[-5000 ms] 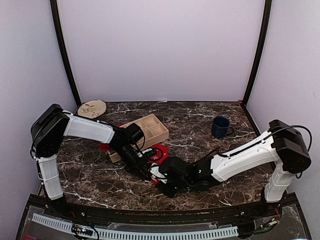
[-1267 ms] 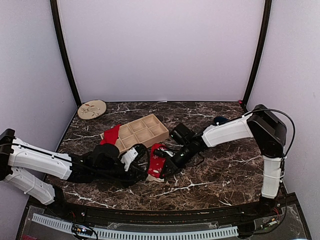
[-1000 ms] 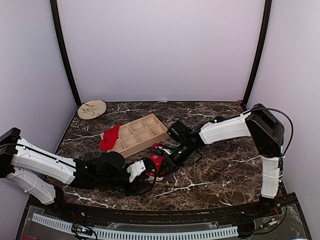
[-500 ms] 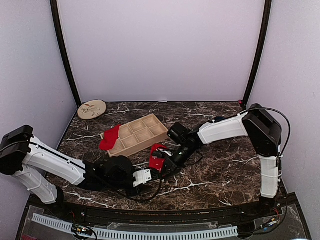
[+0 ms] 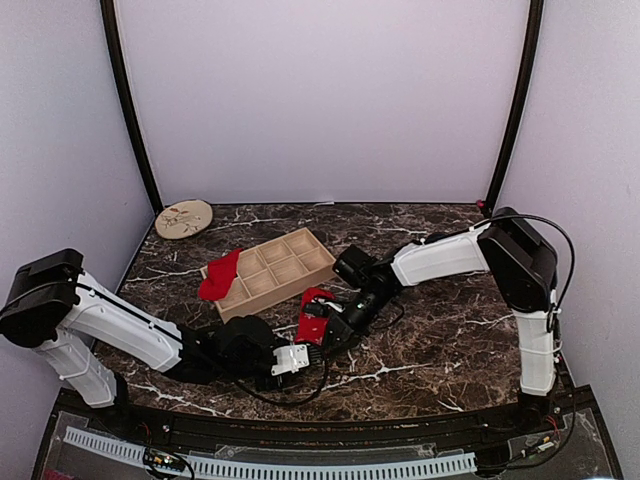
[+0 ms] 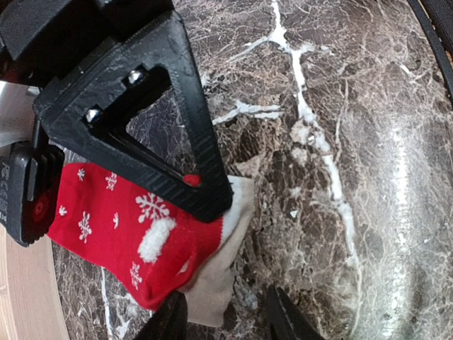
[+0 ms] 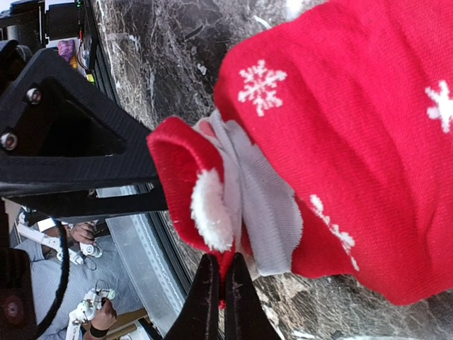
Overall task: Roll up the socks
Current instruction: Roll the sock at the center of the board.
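One plain red sock (image 5: pixel 221 273), one snowflake sock (image 5: pixel 310 325), one wooden tray (image 5: pixel 280 268), one plate (image 5: pixel 184 217).

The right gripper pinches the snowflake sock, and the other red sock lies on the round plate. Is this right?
Not quite. The other red sock lies at the left end of the wooden tray, not on the plate; the top view shows it. The rest is right.

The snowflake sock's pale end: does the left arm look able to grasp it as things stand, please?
Probably yes: the left gripper is open just short of the snowflake sock, whose pale end lies uncovered beside the right gripper.
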`<state>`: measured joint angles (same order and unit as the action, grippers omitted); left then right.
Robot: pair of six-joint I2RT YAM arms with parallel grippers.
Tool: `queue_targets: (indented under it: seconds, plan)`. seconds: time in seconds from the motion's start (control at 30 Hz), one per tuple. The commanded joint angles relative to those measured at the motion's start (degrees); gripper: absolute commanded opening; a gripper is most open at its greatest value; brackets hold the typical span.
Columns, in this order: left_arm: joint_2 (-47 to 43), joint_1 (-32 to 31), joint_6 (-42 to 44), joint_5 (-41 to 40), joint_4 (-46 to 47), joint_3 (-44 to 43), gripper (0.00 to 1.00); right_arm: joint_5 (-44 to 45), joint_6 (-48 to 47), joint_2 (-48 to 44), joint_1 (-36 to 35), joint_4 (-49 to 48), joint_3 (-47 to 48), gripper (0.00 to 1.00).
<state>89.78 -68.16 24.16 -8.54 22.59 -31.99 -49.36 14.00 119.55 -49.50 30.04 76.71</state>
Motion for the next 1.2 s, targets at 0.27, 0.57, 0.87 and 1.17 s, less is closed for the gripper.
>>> queue_targets:
  seconds: [0.27, 0.57, 0.87, 1.17]
  plan:
    - [3.45, -0.17, 4.45, -3.6, 1.32, -2.88, 0.43, -2.08, -3.25, 2.65, 0.88, 4.39, 4.21, 0.0]
    - [6.64, 1.56, 2.75, -3.54, -4.88, -6.85, 0.18, -2.26, -4.02, 2.98, 1.18, 5.27, 4.76, 0.0]
    - [8.12, 2.0, -1.31, -0.18, -12.29, -9.73, 0.01, -2.37, -4.22, 2.98, 2.01, 5.37, 4.76, 0.0]
    - [6.38, 3.96, -9.66, 7.7, -23.51, -14.98, 0.0, 0.28, -4.27, 2.2, 2.38, 4.18, 4.23, 0.18]
